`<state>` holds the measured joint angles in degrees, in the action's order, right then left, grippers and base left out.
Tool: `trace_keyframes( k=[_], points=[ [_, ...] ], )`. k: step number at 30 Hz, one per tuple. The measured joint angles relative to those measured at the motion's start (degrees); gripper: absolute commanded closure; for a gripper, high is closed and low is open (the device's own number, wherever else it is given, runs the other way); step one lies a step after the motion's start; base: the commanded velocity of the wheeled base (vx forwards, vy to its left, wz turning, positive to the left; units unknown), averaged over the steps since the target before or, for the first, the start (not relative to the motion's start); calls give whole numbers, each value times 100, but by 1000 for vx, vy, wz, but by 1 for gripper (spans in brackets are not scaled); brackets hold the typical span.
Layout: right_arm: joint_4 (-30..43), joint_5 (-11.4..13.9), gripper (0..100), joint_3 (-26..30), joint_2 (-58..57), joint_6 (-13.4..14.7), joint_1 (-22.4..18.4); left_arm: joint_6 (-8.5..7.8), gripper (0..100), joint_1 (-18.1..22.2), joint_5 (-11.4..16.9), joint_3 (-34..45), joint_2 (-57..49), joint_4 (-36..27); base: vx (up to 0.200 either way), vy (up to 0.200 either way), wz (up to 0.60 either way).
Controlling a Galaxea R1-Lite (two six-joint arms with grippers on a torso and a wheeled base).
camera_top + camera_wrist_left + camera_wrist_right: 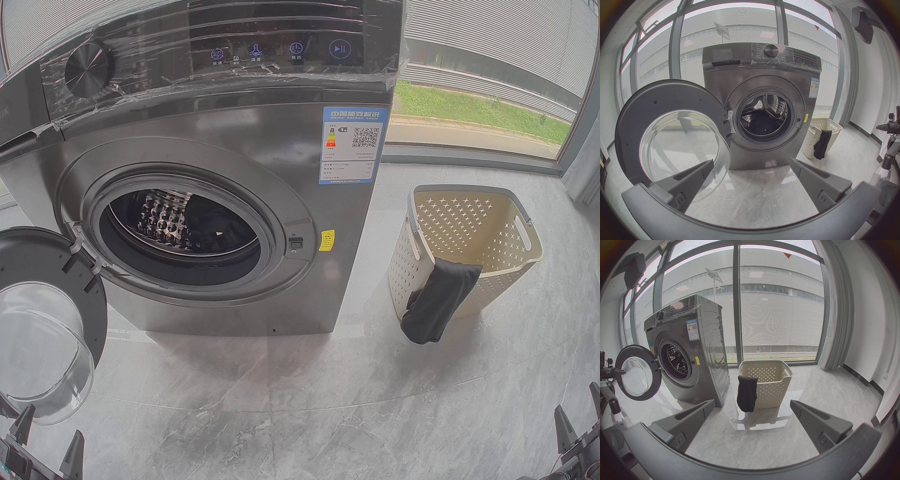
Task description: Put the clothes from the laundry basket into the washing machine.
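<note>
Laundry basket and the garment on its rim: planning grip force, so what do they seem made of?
Laundry basket: likely rigid cream plastic, matte, with moulded star-shaped holes. Dark garment: soft black fabric, weave unclear; it drapes limply over the rim.

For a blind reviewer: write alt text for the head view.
A grey front-loading washing machine stands with its door swung open and dark clothing inside; beside it, a cream laundry basket has a black garment draped over its rim.
</note>
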<state>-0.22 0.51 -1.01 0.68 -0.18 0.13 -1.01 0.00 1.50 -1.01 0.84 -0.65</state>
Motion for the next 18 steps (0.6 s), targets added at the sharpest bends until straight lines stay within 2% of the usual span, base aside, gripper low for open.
trace_keyframes(
  k=[18],
  points=[
    [0,0,0,0,2,2,0,12,0,0,-2,0,-21,2,0,-200,0]
  ],
)
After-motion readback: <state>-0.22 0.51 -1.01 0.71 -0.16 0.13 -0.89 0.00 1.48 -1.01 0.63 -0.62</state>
